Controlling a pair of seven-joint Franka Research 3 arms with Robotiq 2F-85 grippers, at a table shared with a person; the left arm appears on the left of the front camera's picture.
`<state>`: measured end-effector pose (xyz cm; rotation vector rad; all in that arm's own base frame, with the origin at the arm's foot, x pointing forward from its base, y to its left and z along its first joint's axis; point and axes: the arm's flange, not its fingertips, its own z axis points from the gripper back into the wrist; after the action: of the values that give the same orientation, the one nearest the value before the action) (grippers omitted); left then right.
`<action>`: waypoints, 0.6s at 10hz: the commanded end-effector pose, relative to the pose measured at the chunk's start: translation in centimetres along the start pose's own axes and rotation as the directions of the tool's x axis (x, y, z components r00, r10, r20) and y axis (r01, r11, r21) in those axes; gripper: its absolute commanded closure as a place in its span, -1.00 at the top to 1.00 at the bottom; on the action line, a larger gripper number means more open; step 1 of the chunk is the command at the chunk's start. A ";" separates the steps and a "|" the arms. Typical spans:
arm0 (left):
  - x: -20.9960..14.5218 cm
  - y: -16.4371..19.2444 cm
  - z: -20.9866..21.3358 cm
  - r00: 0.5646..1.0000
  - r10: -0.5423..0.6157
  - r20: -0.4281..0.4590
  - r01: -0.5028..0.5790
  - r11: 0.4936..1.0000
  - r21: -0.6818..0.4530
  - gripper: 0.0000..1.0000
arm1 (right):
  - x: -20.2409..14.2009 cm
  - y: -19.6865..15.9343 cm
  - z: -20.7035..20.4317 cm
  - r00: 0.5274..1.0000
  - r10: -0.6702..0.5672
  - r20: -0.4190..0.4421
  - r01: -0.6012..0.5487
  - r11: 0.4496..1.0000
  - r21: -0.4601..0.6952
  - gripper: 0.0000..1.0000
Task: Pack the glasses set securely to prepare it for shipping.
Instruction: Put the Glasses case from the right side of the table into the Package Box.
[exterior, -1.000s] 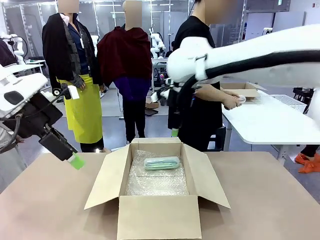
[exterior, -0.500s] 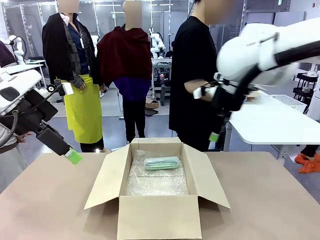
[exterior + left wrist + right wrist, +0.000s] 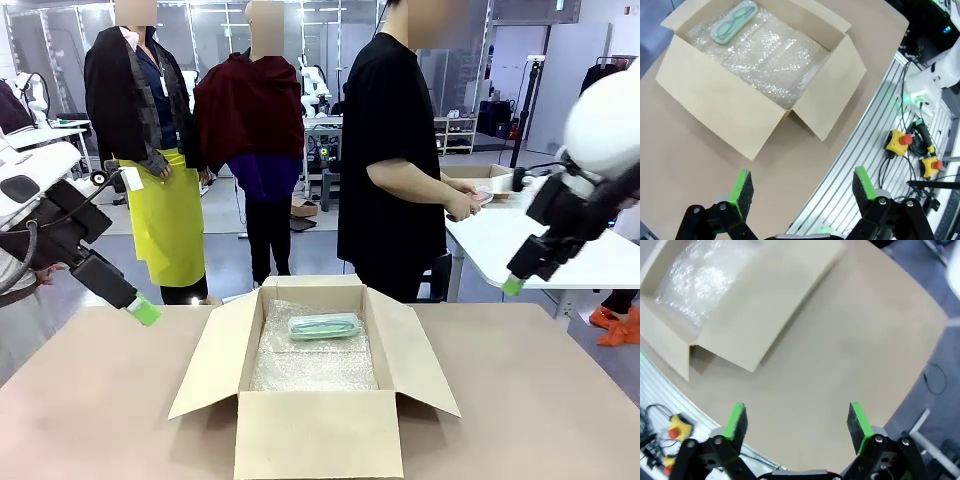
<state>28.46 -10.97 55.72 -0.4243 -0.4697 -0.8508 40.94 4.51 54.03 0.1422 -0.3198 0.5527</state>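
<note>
A mint-green glasses case (image 3: pixel 325 326) lies on bubble wrap (image 3: pixel 315 360) at the far end of the open cardboard box (image 3: pixel 318 432). The left wrist view looks down on the same case (image 3: pixel 734 21) in the box (image 3: pixel 720 112). My left gripper (image 3: pixel 143 311) hovers open to the left of the box, above the table; its jaws stand wide with nothing between them (image 3: pixel 802 187). To the right of the box, off the table's far right corner, my right gripper (image 3: pixel 513 285) hangs open and empty (image 3: pixel 797 422). Across the table, a person's hands (image 3: pixel 468 203) hold something small and pinkish.
The brown table (image 3: pixel 520 400) lies bare around the box, whose four flaps stand open. A white table (image 3: pixel 540 240) with a small carton (image 3: pixel 484 178) stands behind at the right. Two yellow emergency stop buttons (image 3: pixel 900 142) lie on the aluminium frame below the near edge.
My right arm has swung from above the box's far edge out to the right. My left gripper has drifted slightly left. The case in the box has stayed put.
</note>
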 end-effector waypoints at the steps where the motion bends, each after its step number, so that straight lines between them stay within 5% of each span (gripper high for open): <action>1: 0.4 -0.2 0.1 0.999 0.003 0.036 -0.003 1.000 0.004 1.00 | -2.2 -0.1 0.0 0.992 -0.113 0.055 0.117 0.990 -0.073 1.00; 6: 0.1 0.0 0.1 1.000 -0.001 0.007 0.001 1.000 0.004 1.00 | -2.2 -1.2 0.6 0.993 -0.106 0.053 0.108 0.993 -0.039 1.00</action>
<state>28.54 -11.01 55.91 -0.4296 -0.4823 -0.8468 39.48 2.26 53.60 0.1373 -0.3818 0.4324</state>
